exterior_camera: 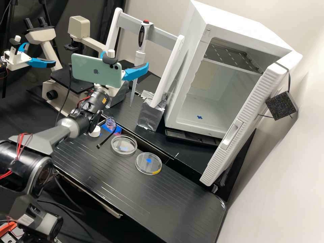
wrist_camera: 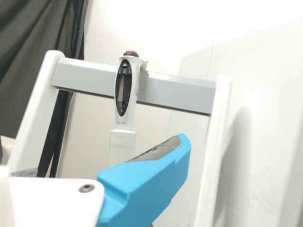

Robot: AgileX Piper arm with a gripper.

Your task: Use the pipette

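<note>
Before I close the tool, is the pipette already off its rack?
No, the pipette hangs upright on the rack's grey crossbar, between the two white side posts.

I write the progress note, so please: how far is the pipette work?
Done: no step looks finished; the pipette hangs on the rack. In hand: the jaws are open near its shaft, grip seemingly not closed. Left: probably gripping it, lifting it off and using it, maybe at the dishes.

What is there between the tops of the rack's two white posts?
A grey bar goes across from post to post, and the pipette hangs on it. Both the high view and the wrist view show this.
</note>
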